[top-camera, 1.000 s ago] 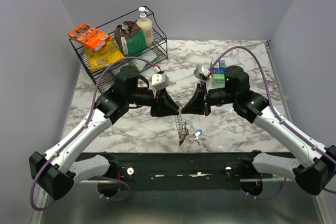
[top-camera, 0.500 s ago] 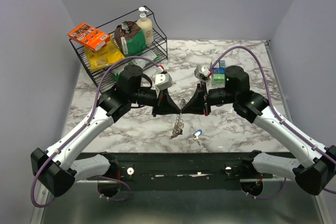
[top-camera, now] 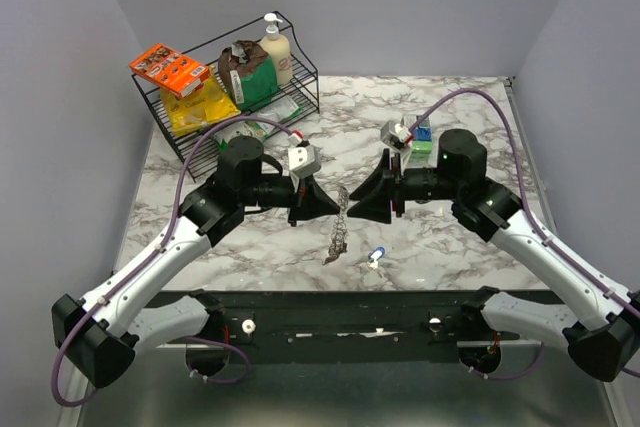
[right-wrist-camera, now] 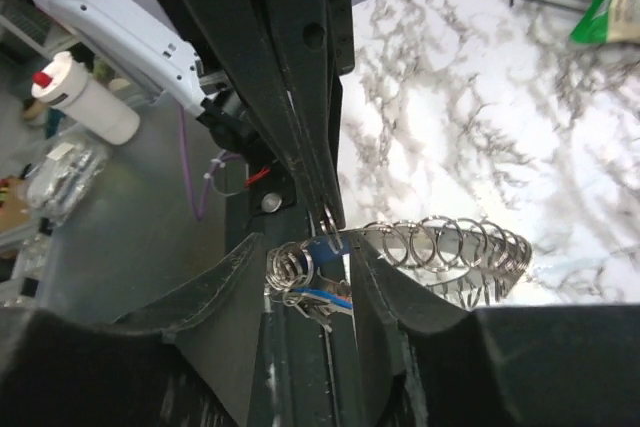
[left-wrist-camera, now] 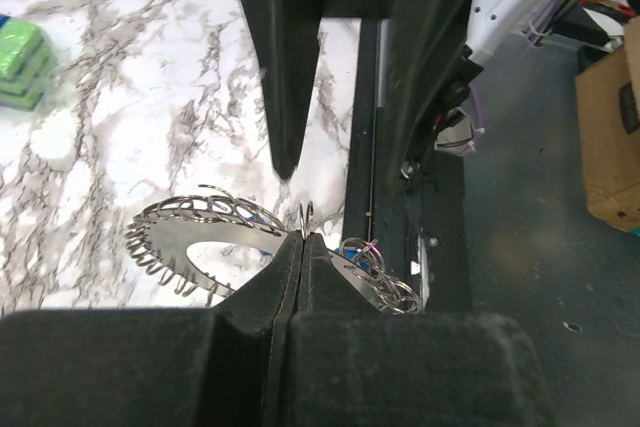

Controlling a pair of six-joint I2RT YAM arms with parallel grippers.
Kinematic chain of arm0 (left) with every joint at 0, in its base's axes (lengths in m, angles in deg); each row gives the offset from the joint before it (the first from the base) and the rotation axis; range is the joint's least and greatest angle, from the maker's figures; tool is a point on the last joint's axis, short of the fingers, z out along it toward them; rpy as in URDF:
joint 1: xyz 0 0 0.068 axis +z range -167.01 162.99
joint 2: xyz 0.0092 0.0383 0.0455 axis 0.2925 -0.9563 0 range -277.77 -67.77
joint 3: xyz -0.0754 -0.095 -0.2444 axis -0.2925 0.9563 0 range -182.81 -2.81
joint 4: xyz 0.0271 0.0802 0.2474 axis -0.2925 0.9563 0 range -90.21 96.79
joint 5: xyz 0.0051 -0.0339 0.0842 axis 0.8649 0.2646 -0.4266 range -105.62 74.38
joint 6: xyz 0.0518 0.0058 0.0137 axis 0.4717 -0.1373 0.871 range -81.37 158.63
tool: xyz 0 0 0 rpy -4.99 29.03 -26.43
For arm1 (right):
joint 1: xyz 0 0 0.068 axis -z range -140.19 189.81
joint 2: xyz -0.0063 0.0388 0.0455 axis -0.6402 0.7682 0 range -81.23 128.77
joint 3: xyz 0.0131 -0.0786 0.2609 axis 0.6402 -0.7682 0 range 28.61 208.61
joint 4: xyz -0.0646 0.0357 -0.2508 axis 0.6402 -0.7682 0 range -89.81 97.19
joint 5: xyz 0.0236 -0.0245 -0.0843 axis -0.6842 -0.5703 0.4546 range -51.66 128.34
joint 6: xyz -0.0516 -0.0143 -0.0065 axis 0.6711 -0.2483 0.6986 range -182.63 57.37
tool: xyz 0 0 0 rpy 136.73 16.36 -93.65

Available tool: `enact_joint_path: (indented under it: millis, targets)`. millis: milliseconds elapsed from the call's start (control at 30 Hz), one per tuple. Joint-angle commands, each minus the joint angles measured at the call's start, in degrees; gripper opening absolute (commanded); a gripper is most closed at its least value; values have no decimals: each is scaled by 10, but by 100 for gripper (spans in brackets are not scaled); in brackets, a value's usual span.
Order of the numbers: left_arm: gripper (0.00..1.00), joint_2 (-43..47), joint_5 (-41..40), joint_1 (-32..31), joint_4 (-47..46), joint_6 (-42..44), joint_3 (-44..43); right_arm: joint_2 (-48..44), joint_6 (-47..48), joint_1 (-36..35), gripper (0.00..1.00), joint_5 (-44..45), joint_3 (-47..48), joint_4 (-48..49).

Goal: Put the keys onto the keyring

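Note:
The keyring (top-camera: pixel 340 230), a jagged silvery loop strung with small rings, hangs over the table's front middle. My left gripper (top-camera: pixel 334 209) is shut on one of its small rings; in the left wrist view the pinch (left-wrist-camera: pixel 303 243) sits between the loop (left-wrist-camera: pixel 195 235) and a cluster of rings. My right gripper (top-camera: pixel 353 209) faces it tip to tip, open, its fingers (right-wrist-camera: pixel 392 282) standing either side of the ring cluster without closing on it. The loop (right-wrist-camera: pixel 450 245) stretches to the right there. A light blue and white key (top-camera: pixel 377 256) lies on the marble.
A black wire rack (top-camera: pixel 300 82) at the back left holds boxes, bags and a soap bottle. Green and blue blocks (top-camera: pixel 421 137) sit behind the right arm. A green sponge-like stack (left-wrist-camera: pixel 20 62) lies on the marble. The black front rail (top-camera: pixel 340 309) borders the table's near edge.
My left gripper has shut on the keyring. My right gripper has opened, let go of it, and drawn back slightly to the right. The keyring hangs a little higher.

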Motion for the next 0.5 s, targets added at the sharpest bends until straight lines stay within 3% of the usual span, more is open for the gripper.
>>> enact_joint_path:
  millis: [0, 67, 167, 467]
  targets:
    - [0, 42, -50, -2, -101, -31, 41, -43, -47, 1, 68, 64, -18, 58]
    - [0, 58, -54, -2, -119, -34, 63, -60, -61, 1, 83, 94, -28, 69]
    - [0, 77, -59, -2, -150, -34, 85, -79, -71, 1, 100, 131, -42, 77]
    - [0, 109, -76, -2, -162, -12, 111, -90, -99, 6, 100, 161, -64, 78]
